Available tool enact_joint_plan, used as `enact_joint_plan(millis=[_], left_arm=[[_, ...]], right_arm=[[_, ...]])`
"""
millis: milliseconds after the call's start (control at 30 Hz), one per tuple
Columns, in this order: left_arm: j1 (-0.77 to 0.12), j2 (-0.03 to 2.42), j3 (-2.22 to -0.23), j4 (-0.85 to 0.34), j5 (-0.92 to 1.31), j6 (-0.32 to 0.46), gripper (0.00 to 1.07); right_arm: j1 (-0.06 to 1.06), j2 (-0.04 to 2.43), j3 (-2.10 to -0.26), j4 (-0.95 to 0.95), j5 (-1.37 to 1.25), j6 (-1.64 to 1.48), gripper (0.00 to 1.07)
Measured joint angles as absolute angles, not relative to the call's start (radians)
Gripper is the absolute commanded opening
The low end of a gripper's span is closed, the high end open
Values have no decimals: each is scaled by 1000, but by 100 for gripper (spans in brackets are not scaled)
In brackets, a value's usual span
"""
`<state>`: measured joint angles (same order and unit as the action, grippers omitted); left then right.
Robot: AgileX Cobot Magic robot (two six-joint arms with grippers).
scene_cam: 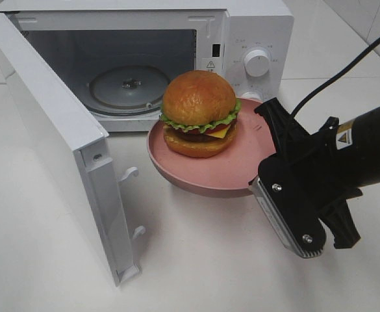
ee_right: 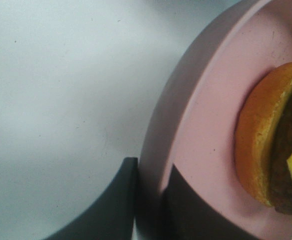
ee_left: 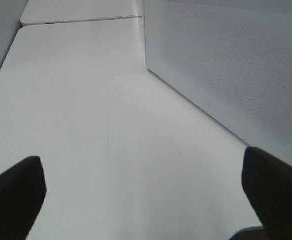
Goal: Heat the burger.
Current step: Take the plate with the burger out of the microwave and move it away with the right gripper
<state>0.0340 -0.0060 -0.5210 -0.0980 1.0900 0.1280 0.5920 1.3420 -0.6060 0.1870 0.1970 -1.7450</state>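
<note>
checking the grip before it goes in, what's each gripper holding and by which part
The right gripper pinches the pink plate by its rim; the burger rides on it. The left gripper holds nothing.

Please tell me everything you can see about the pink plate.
The pink plate is round, shallow and matte, plastic by its look, with a raised rim. It carries the burger, which sits left of its centre. It is held off the white table, just in front of the open microwave. The right gripper is shut on its rim, one finger above and one below.
</note>
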Motion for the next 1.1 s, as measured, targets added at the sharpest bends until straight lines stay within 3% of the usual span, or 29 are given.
enact_joint_plan(millis=[567,1100], left_arm=[[34,-6,-521,-98,1090,128,100],[34,-6,-521,-98,1090,128,100]], right_arm=[[592,1082,-490,9,318,-1460,1],[592,993,-490,-535,633,-512,1]])
